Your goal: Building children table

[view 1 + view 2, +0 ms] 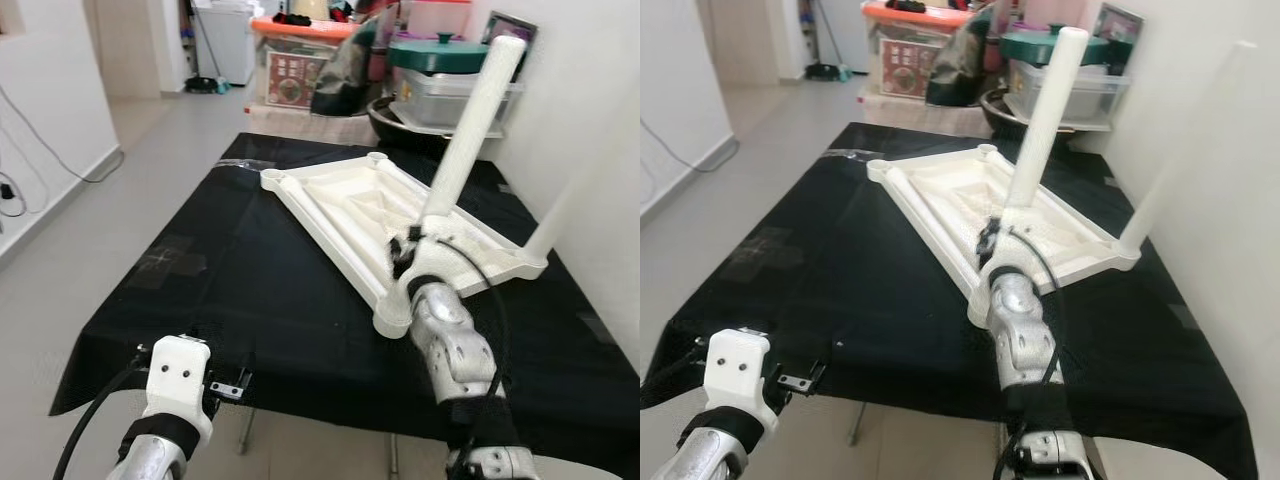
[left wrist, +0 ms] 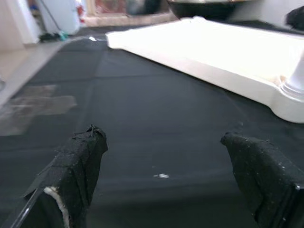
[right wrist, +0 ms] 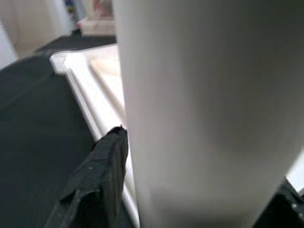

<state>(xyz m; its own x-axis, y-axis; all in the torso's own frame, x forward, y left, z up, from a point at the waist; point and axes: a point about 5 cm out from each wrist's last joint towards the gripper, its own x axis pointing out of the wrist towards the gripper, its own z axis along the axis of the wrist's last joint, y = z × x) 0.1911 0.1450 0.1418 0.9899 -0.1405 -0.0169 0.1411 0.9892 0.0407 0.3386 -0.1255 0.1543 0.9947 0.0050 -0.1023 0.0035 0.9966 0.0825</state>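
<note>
A white plastic table top (image 1: pixel 340 200) lies upside down on a table under a black cloth (image 1: pixel 250 290). One white leg (image 1: pixel 470 120) stands tilted in the socket at its near corner. My right gripper (image 1: pixel 405 255) is shut on that leg just above the socket; in the right wrist view the leg (image 3: pixel 199 104) sits between the black fingers (image 3: pixel 102 180). A second leg (image 1: pixel 1150 205) stands at the right corner, close to the wall. My left gripper (image 2: pixel 166 175) hovers open and holds nothing, low over the cloth near the table's front edge, left of the table top (image 2: pixel 228 52).
Beyond the table's far end stand an orange-lidded bin (image 1: pixel 300 50), a green-lidded pot (image 1: pixel 440 55) and a dark bowl (image 1: pixel 400 125). A white wall (image 1: pixel 600 120) runs along the right side. Grey floor (image 1: pixel 130 180) with a cable lies to the left.
</note>
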